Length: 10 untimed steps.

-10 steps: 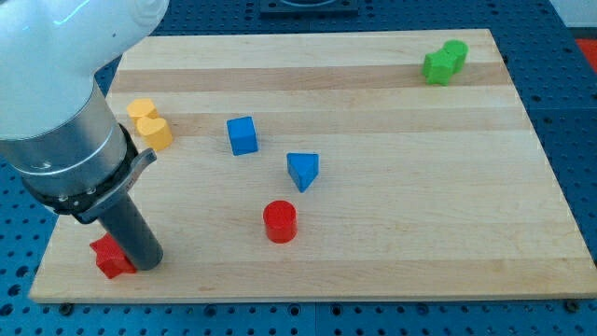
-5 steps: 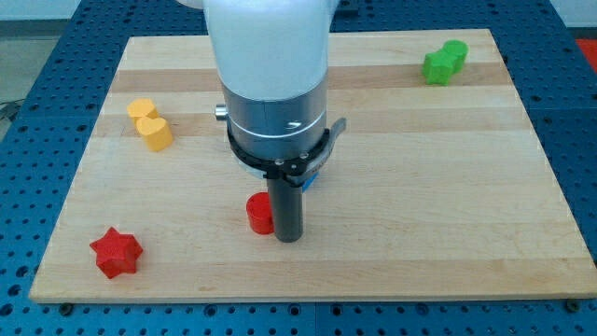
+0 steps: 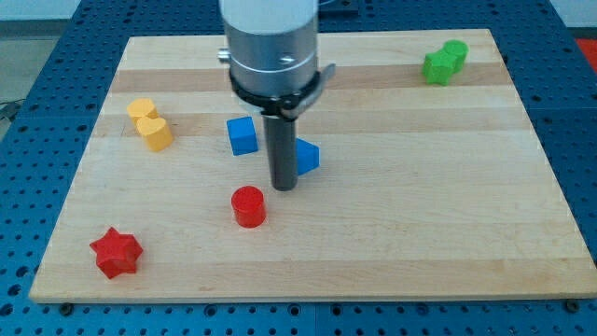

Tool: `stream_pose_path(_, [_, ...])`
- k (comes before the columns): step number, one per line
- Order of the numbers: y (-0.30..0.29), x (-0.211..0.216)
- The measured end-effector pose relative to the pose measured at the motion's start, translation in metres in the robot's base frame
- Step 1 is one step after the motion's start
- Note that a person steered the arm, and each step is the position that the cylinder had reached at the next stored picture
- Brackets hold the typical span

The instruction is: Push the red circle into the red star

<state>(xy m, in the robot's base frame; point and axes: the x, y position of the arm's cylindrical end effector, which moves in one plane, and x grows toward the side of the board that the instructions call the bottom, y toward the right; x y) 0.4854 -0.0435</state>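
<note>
my tip (image 3: 284,187) pulled back, red circle (image 3: 248,206) nudged lower-left of it

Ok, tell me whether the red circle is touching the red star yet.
Not touching. The red circle sits apart from the red star, bare board between them; my tip is up-right of the circle.

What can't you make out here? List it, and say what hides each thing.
- Blue block right of the rod: my rod covers its left part in the camera view, so its full shape is hidden.
- My tip: whether it touches that blue block cannot be told; it stands apart from the red circle.
- Arm above the collar: cut off by the view's top edge.
- Green block: too small to name its shape.
</note>
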Motion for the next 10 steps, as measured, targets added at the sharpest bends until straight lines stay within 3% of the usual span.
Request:
stream_pose_path(2, [-0.036,0.04])
stream_pose_path(3, [-0.036,0.062])
stream_pose_path(4, [-0.008,0.054])
stream_pose_path(7, [-0.003,0.109])
stream_pose_path(10, [-0.098,0.103])
